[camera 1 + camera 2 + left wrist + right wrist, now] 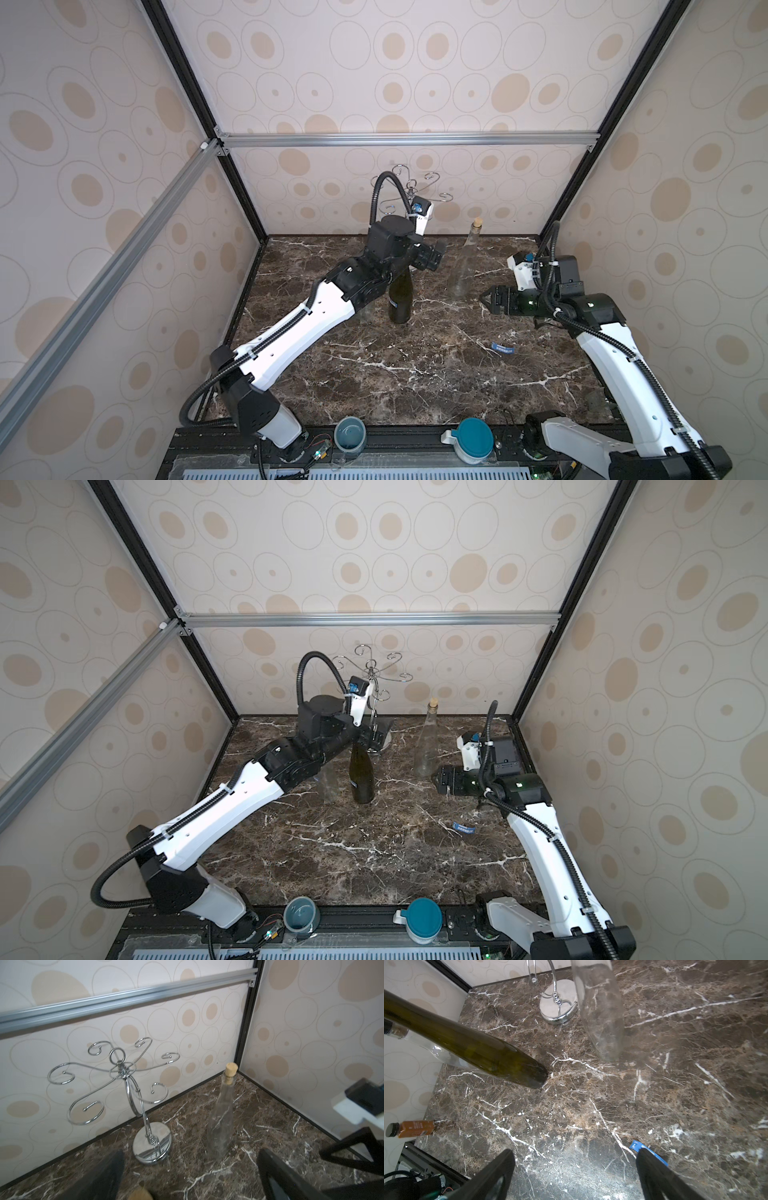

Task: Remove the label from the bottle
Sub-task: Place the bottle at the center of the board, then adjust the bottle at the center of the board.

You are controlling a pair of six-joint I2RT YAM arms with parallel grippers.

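Note:
A dark green bottle (400,299) (362,779) (477,1053) stands upright mid-table, with a small pale strip (393,304) on its left side. My left gripper (436,254) (191,1169) hangs open above and just behind the bottle's top. In the left wrist view a cork (140,1194) shows low between its fingers. A blue label (502,348) (464,827) (635,1145) lies flat on the table to the right. My right gripper (484,299) (575,1161) is open and empty, high over the table right of the bottle, with one finger covering part of the label.
A clear corked bottle (467,266) (221,1124) stands at the back right. Beside it is a chrome glass rack (409,191) (152,1145). Another clear bottle (328,785) stands left of the green one. A small orange bottle (413,1128), a teal cup (350,434) and a lidded jar (473,440) sit near the front edge.

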